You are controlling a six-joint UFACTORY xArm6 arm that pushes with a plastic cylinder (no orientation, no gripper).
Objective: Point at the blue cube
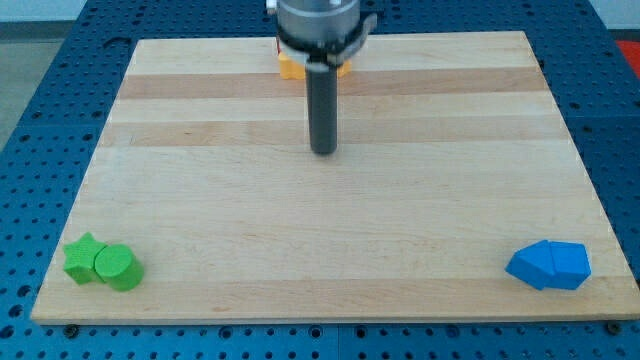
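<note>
The rod's tip (323, 151) rests on the wooden board (300, 250) in the upper middle of the view, with bare wood all around it. There is no hand or gripper to open or close here — the arm simply ends in the straight dark rod, which holds nothing and touches no block.

The blue block (548, 265) lies near the view's bottom right corner of the board, well apart from the tip. It looks like two blue pieces pressed together, perhaps a cube against another faceted shape, though the seam between them is hard to make out.

At the view's bottom left corner sit a green star-shaped block (82, 259) and a green cylinder (118, 268), touching each other. A yellow-orange block (291, 67) sits at the view's top edge of the board, behind the rod — mostly hidden by the arm's housing, so its shape cannot be told.
</note>
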